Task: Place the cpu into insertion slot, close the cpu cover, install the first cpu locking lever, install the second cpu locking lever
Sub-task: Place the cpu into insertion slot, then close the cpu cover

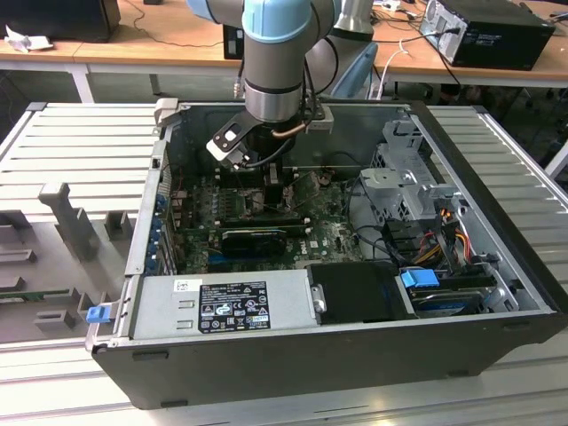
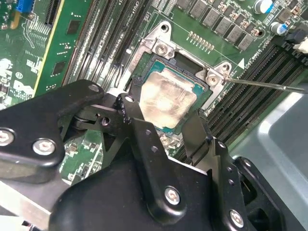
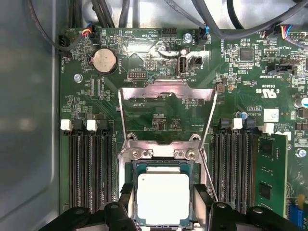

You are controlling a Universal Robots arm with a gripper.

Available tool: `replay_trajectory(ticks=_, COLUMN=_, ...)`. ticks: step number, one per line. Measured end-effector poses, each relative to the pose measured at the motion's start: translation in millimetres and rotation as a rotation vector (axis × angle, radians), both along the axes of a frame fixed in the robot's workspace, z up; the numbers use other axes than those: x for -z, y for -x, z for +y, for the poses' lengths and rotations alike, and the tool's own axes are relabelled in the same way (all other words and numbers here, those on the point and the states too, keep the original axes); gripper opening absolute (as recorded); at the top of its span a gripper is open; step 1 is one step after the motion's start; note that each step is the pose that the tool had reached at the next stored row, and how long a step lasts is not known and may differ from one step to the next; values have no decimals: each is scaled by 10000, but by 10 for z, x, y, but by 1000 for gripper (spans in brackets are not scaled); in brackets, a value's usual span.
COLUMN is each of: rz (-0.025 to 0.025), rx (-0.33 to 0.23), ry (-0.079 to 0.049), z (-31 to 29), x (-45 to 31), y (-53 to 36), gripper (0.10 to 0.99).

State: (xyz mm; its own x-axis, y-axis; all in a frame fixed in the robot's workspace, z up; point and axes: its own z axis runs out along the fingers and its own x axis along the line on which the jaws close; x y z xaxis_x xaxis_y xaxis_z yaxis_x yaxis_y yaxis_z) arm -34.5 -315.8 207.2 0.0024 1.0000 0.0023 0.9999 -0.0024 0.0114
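Observation:
The cpu [image 3: 162,197] [image 2: 166,98], a pale square chip, lies flat in the insertion slot [image 3: 129,166], a black socket with a metal rim [image 2: 159,48]. My gripper [image 3: 162,192] [image 2: 161,115] is low over it, its two black fingers [image 3: 126,195] standing wide open on two opposite sides of the chip. The cpu cover [image 3: 166,91], a silver frame with a large window, stands raised beyond the socket on its hinge. A thin metal lever rod [image 2: 269,85] sticks out from one socket corner. In the exterior view the gripper [image 1: 266,182] reaches down inside the open computer case [image 1: 497,222].
Long black memory slots [image 3: 89,173] flank the socket on both sides, with a green memory stick [image 3: 269,173] beyond one set. A black card [image 1: 257,238], the power supply [image 1: 222,306], a drive cage [image 1: 408,182] and loose cables [image 1: 444,232] crowd the case.

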Motion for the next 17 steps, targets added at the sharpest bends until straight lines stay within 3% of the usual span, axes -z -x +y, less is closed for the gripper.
replay_trajectory(ticks=3, rz=0, rx=0, ry=0, z=0, x=-70, y=0, gripper=588)
replay_trajectory(ticks=5, rz=0, rx=0, ry=0, z=0, x=-94, y=0, gripper=459)
replay_trajectory(ticks=8, rz=1, rx=-1, ry=21, z=0, x=-156, y=0, gripper=106)
replay_trajectory(ticks=17, rz=0, rx=37, ry=27, z=0, x=-198, y=-8, gripper=106)
